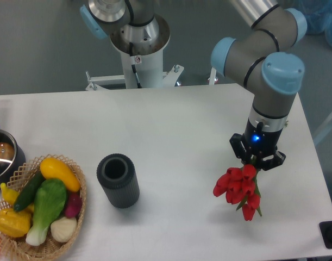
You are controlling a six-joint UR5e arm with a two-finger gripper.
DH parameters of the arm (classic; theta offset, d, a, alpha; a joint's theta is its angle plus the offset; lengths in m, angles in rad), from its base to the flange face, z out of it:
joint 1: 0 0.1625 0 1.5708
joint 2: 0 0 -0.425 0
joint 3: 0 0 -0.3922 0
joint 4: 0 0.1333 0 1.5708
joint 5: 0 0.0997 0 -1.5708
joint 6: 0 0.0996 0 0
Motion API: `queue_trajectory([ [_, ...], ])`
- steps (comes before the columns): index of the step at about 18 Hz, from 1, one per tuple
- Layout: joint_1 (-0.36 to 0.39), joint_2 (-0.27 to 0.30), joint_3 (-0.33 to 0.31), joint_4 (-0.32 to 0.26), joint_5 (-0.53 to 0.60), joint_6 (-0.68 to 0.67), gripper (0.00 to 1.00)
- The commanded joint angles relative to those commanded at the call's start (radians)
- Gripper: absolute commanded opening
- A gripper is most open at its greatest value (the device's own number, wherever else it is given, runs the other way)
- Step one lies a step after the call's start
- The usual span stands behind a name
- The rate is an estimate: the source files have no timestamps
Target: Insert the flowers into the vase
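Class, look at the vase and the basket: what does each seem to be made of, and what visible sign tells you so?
The vase looks like matte dark grey plastic or rubber: even vertical ribs and no shine, though the picture cannot settle which. The basket looks like woven wicker or a similar tan fibre: its rim shows an open, looped weave.

A robotics lab: a grey-and-blue industrial arm (263,65) bolted on a white pedestal (141,65) at 12 o'clock, a bare white worktop (171,130), plain grey floor, and a basket (79,217) of plastic vegetables at 8 o'clock.
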State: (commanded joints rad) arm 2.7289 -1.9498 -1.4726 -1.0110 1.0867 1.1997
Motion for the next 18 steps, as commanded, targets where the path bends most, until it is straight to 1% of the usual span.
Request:
queue_trajectory([
  [3,0.046,0.031,0.006,0.043,-0.189,-0.038,0.0],
  [4,0.076,0.052,0.008,0.054,-0.3,-0.054,0.0],
  [6,0.11,0.058,0.0,0.054,-0.414,-0.054,0.0],
  [7,0.111,0.06,-0.005,0.054,-0.439,-0.054,0.0],
  [8,0.104,0.075,-0.011,0.054,-0.547,-0.068,0.0],
  [10,0.097,0.092,-0.02,0.055,-0.583,-0.126,0.0],
  [13,0.081,0.095,-0.023,0.057,-0.596,-0.127,0.0],
  [15,0.057,0.1,-0.021,0.057,-0.6,-0.131,0.0],
  [18,0.057,0.112,-0.026,0.057,-0.602,-0.128,0.0],
])
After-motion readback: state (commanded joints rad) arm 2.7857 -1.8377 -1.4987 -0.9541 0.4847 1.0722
